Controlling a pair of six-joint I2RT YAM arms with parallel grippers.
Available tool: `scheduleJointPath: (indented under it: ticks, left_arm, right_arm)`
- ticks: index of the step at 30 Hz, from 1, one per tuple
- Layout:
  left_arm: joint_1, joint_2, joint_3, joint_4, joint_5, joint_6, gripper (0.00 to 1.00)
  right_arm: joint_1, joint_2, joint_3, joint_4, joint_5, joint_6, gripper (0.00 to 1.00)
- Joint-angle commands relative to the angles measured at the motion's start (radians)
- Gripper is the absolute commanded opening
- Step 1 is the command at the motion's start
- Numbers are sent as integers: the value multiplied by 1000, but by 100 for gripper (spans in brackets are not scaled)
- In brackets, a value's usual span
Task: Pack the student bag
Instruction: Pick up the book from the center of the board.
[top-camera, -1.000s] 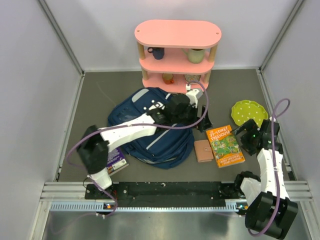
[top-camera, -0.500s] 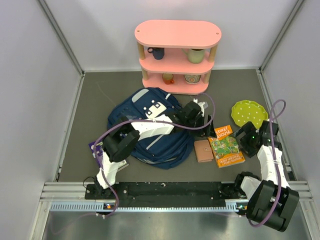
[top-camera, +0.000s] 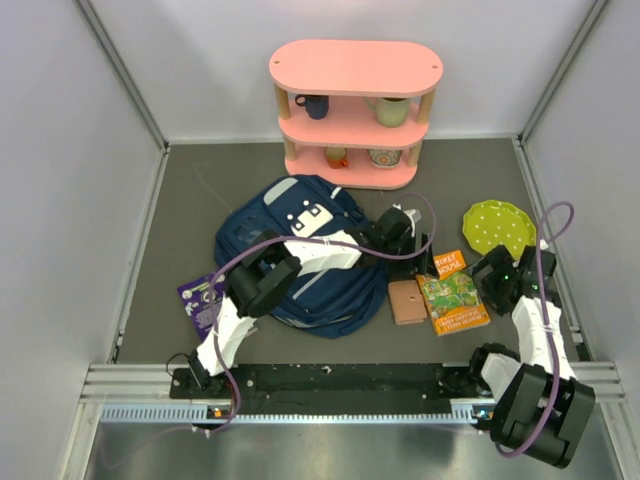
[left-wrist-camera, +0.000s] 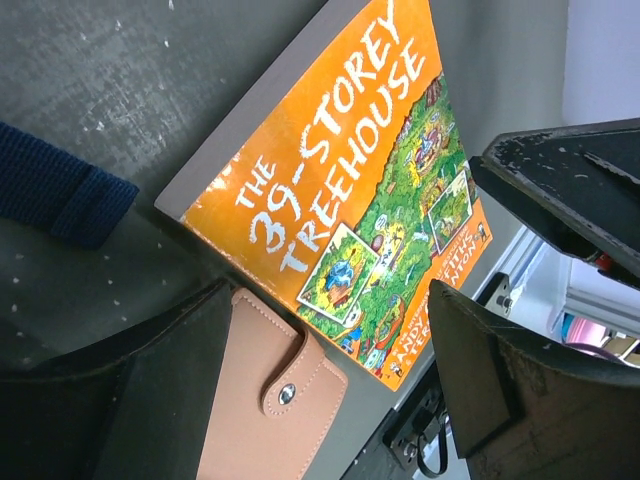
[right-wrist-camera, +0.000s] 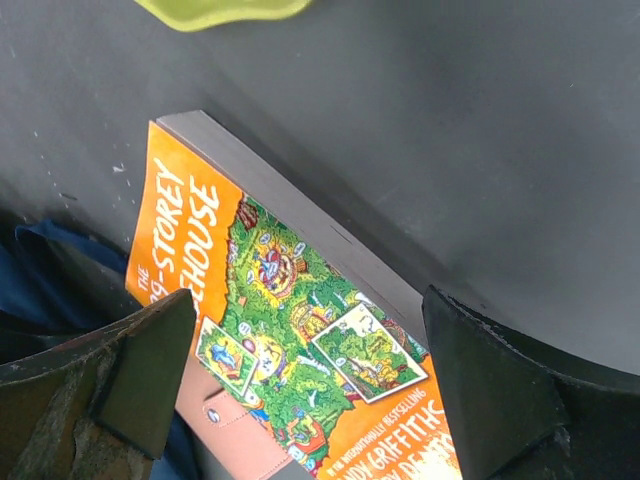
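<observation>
I see the navy-blue striped fabric backpack (top-camera: 335, 295) lying flat around the middle of the dark grey table (top-camera: 200, 190), a little left of centre, with its white patch turned toward the far edge. My left arm reaches across the bag. The left gripper (left-wrist-camera: 330, 300) hangs just past the bag's right side, jaws wide apart with nothing between them. Below it lie the orange paperback book titled "The 39-Storey Treehouse" (top-camera: 455, 295) and, just beside the book's left edge, the tan leather wallet with a snap tab (top-camera: 406, 301). My right gripper (right-wrist-camera: 308, 300) hovers over the same book from the table's right edge, its jaws also spread and empty. The lime-green wavy-rimmed plate (top-camera: 497, 224) sits toward the far right corner. The pink three-tier wooden shelf (top-camera: 355, 110) stands at the middle of the far edge, holding cups. The purple booklet (top-camera: 203, 298) lies left of the bag, toward the near left corner.
</observation>
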Motion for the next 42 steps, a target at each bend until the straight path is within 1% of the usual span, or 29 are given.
scheduleJointPath:
  ticks: [1,3,6,7,8,10,12,16,19,21,24,25,29,30,31,36,40,42]
  left_arm:
    - [2,43,52,39,16,-25,82]
    - [2,52,55,56,36,-34,81]
    - [2,72,96,61,56,-35,79]
    - [2,84,108,56,59,-34,79]
    - [4,89,121,56,62,-32,79]
    - [5,106,157,53,79,-34,78]
    - [10,112,185,64,94,-38,76]
    - [15,126,230,65,127,-35,72]
    - [19,124,247,64,131,-31,69]
    - [24,124,251,65,133,-29,68]
    - [27,126,251,64,136,-31,66]
    - [27,126,250,64,136,-31,66]
    - [28,129,244,65,140,-35,63]
    - [28,129,239,65,148,-38,60]
    - [28,127,234,105,150,-45,59]
    - [28,130,230,114,157,-57,58]
    - [29,138,228,113,170,-61,58]
    - [30,141,230,114,171,-65,58]
  right_arm:
    - [-8,-30,0,17,54,-4,94]
    - [-8,-4,0,18,42,-15,93]
    - [-8,54,-20,53,-48,-20,88]
    - [-8,67,-38,69,-108,-18,87]
    - [-7,90,-48,81,-134,-12,86]
    - [-8,105,-71,118,-192,-1,85]
    - [-8,114,-85,139,-219,8,81]
    - [-8,98,-97,184,-304,17,65]
    - [-8,72,-95,196,-349,19,58]
    - [-8,44,-91,205,-381,17,55]
    - [-8,12,-86,211,-398,19,49]
    - [-8,6,-86,216,-401,17,46]
    - [-8,2,-88,241,-426,20,43]
    - [-8,4,-89,245,-438,22,42]
    - [-8,10,-88,247,-440,23,41]
    - [-8,61,-86,257,-446,14,43]
    - [-8,110,-91,308,-461,22,40]
    - [-7,127,-92,319,-456,25,40]
